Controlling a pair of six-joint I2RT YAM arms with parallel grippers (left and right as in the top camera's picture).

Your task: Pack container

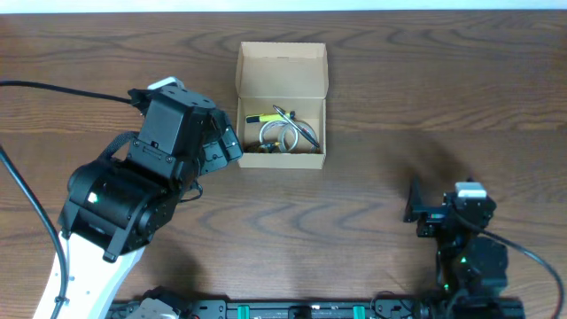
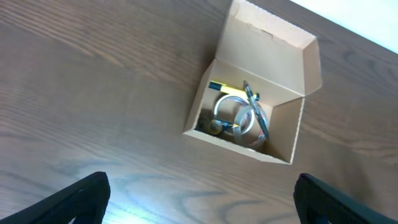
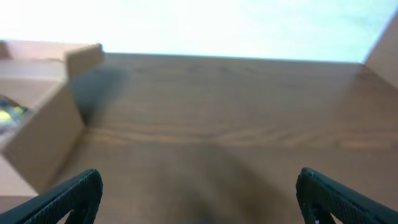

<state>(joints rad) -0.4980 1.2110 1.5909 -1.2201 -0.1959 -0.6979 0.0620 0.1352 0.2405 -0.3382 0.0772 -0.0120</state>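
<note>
Cardboard, plain tan and matte, forms the rectangular container [image 1: 282,64], which sits on a dark wood-grain table [image 1: 399,97] with its flap lid hinged back on the far side. Inside lie clear, glossy tape rolls [image 2: 231,115], a slim dark pen [image 2: 257,111] slanted across them and a yellow-tipped item [image 2: 217,86]; their finer details blur together. The left gripper [image 1: 227,142] hangs just beside the container's left wall, angled towards it, fingers spread wide with nothing between them. The right gripper [image 1: 414,202] sits well apart, off the container's near right corner, likewise parted and empty. Its wrist view crops the box, out of focus.
</note>
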